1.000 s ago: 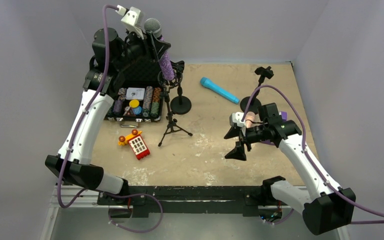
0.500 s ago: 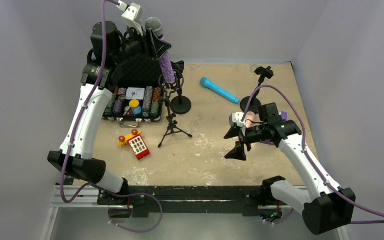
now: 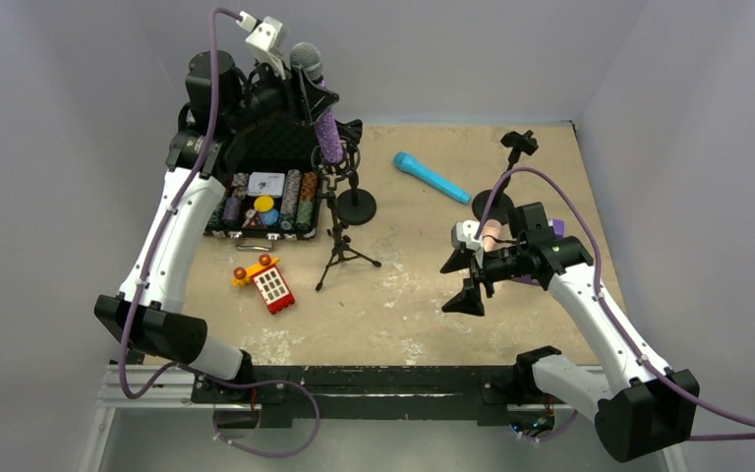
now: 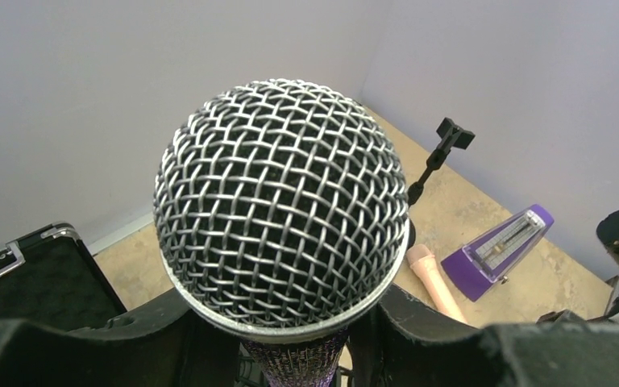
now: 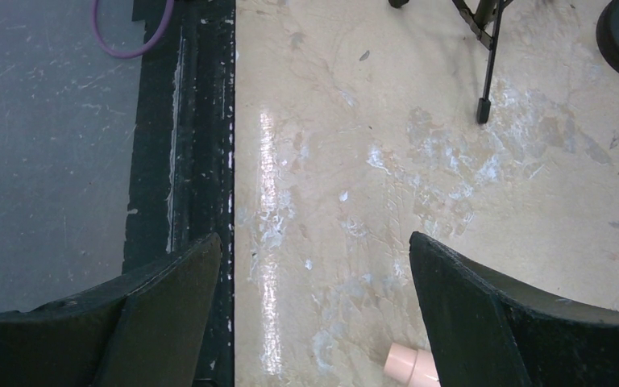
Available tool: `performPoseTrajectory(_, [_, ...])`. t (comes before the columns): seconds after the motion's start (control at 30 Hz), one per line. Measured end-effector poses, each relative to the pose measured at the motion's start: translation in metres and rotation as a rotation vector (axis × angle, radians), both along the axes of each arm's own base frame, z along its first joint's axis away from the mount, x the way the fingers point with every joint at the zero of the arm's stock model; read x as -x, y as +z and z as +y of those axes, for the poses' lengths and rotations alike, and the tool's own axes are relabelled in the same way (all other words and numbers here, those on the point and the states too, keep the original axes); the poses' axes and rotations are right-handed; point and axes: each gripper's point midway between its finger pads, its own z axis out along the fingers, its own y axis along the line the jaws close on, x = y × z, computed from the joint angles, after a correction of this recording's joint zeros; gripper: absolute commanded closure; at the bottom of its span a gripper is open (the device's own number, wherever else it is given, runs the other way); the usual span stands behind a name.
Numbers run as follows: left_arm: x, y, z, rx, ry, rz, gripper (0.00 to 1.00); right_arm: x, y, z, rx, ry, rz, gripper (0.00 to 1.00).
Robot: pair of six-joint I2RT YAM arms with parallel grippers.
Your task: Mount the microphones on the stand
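My left gripper (image 3: 315,98) is shut on the glittery purple microphone (image 3: 328,133) and holds it nearly upright high above the back left of the table, silver mesh head (image 4: 282,201) on top. Its lower end is at the ring-shaped mount of the tripod stand, beside a round-base stand. The bright blue microphone (image 3: 431,177) lies on the table at back centre. A third stand (image 3: 518,144) rises at the back right. The pale pink microphone (image 3: 490,234) lies partly under my right arm. My right gripper (image 3: 460,281) hangs open over bare table, the pink microphone's end (image 5: 411,367) by its right finger.
An open black case (image 3: 265,202) of poker chips sits at the back left under my left arm. A red and yellow toy (image 3: 267,283) lies in front of it. A purple metronome (image 4: 500,250) stands beside the pink microphone. The black base rail (image 5: 181,161) borders the near edge.
My left arm has shifted the purple microphone slightly right and down. The right arm has not moved.
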Motion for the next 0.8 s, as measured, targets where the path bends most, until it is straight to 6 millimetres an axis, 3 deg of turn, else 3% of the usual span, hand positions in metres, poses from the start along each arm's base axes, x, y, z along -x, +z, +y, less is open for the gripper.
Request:
performPoseTrajectory(0.43, [0.025,-0.033,0.000,-0.078,-0.074,-0.162,1.00,-0.001,-0.003,0.000,0.005,0.002,0.013,0.10])
performPoseTrajectory(0.67, [0.023,-0.085,-0.004,-0.084,-0.095,-0.079,1.00,0.000,-0.004,0.000,0.006,0.003,0.017,0.10])
performPoseTrajectory(0.8, [0.020,-0.098,-0.008,-0.093,-0.106,-0.044,1.00,0.000,-0.004,0.000,0.006,0.003,0.019,0.10])
